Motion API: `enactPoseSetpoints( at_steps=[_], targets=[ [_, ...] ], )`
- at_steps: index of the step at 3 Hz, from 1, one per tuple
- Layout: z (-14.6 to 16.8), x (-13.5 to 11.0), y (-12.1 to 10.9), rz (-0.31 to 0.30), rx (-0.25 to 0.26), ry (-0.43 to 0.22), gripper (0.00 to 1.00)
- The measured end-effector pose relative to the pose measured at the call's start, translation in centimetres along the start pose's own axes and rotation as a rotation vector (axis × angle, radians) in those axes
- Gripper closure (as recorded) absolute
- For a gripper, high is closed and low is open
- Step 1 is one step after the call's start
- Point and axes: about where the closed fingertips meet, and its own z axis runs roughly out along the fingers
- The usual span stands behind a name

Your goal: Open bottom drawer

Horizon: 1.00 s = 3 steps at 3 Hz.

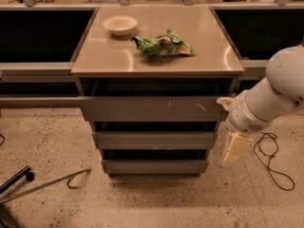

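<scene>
Hanging off the tabletop's front right corner and well below it, the gripper points down at the speckled floor on the end of the white arm. Its grip is spread wide. It touches nothing and sits just right of the cabinet, level with the gap between the middle drawer and the bottom drawer. The bottom drawer is the lowest and narrowest of three grey fronts stacked under the tabletop's front edge, just above the floor. The top drawer, widest of the three, carries pale scratches. A white bowl stands near the tabletop's far left corner. A green snack bag lies near the middle, toward the front edge. A black cable loops on the floor beyond the gripper.
</scene>
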Motion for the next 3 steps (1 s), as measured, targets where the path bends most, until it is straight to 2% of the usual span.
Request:
enactPoseSetpoints(
  at_steps=[1, 2, 3],
  targets=[
    [0.0, 0.0, 0.0, 0.000, 0.000, 0.000, 0.00],
    [3.4, 0.3, 0.2, -0.003, -0.017, -0.040, 0.00],
    [11.8, 0.7, 0.6, -0.040, -0.067, -0.073, 0.00]
  ],
)
